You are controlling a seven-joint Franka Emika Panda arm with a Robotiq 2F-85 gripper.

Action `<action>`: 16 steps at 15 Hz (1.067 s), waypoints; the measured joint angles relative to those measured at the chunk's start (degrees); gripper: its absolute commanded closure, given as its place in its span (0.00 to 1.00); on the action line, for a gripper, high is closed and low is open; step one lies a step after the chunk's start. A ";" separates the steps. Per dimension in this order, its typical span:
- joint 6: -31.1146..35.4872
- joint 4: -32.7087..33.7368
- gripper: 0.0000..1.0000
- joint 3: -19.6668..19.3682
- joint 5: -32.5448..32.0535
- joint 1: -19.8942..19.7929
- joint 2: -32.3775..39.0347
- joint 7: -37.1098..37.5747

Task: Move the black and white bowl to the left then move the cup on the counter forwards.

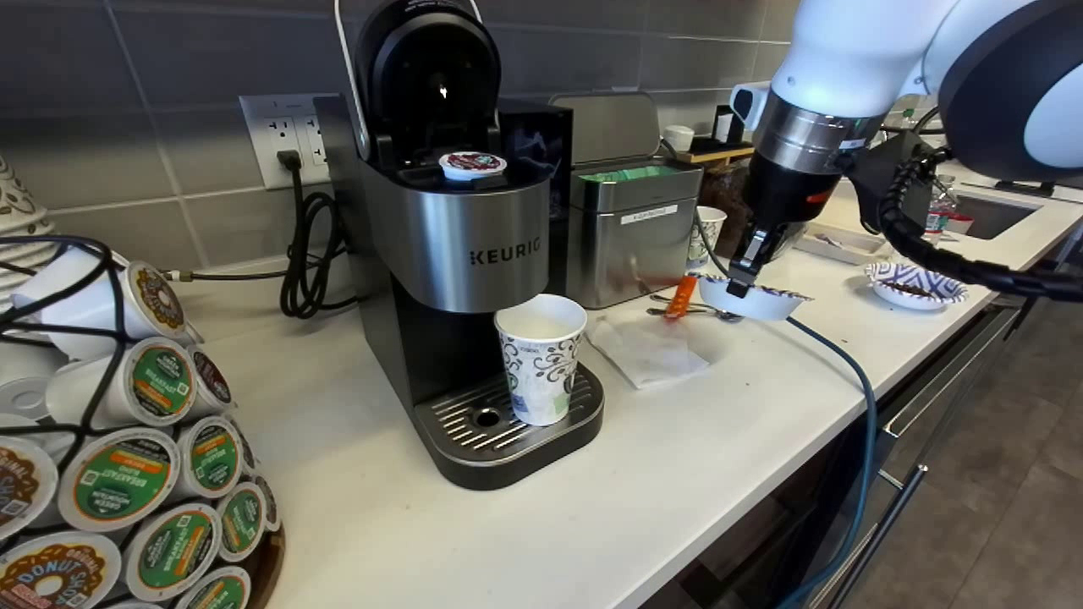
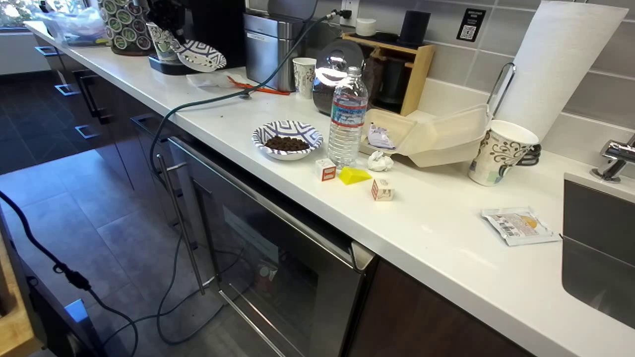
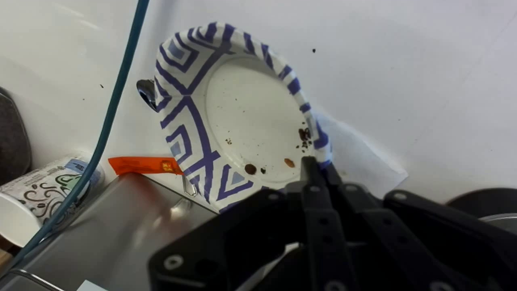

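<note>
Bowl (image 3: 246, 109), round patterned paper, tilted; gripper (image 3: 321, 167) pinches its rim.

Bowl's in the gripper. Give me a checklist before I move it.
1. Gripper shut on rim of patterned bowl: ok.
2. Bowl level: not ok, tilted in both exterior views.
3. Bowl free of loose bits: not ok, brown bits inside.
4. Counter below clear: not ok, white paper and orange packet lie beneath or nearby.
5. Teal cable clear of bowl: cannot tell; it passes nearby.
6. Paper cup upright on drip tray: ok.
</note>
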 measured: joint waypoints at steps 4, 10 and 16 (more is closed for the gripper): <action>0.02 0.63 0.99 0.91 -1.80 0.31 1.83 -4.95; -2.10 4.88 0.99 1.86 -12.71 3.89 7.96 -9.81; -1.53 11.38 0.99 1.89 -22.02 5.93 14.62 -12.52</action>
